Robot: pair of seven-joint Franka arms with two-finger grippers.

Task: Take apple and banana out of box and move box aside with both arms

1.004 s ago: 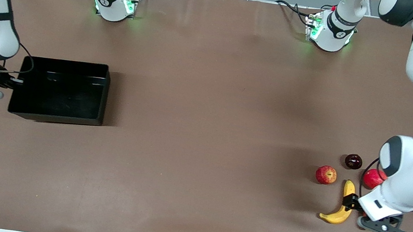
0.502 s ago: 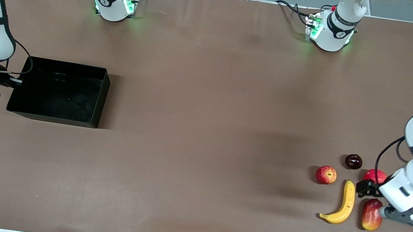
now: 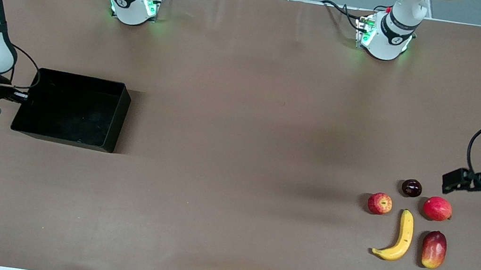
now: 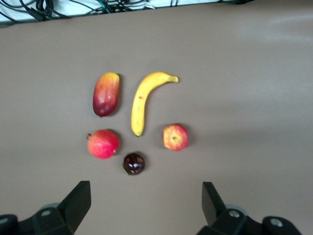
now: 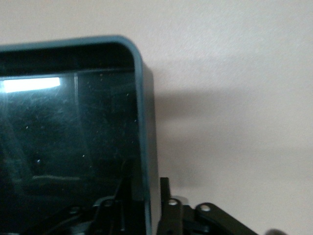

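The yellow banana (image 3: 399, 235) and the small red apple (image 3: 379, 203) lie near the left arm's end of the table. Both show in the left wrist view, banana (image 4: 142, 100) and apple (image 4: 175, 137). My left gripper (image 3: 452, 180) hangs open and empty in the air, over bare table beside the fruit group; its fingers (image 4: 78, 201) frame the plum. The glossy black box (image 3: 115, 117) sits near the right arm's end. My right gripper (image 3: 23, 97) is opening at the box's end wall (image 5: 143, 122), one finger (image 5: 165, 196) outside and one inside.
A red-yellow mango (image 3: 433, 249) lies beside the banana. A dark plum (image 3: 411, 187) and a round red fruit (image 3: 437, 208) lie beside the apple. The arm bases (image 3: 134, 2) stand at the table's edge farthest from the camera.
My left gripper has risen and drawn back toward the left arm's end, uncovering the mango. The box has shifted slightly toward the table's middle and turned a little.
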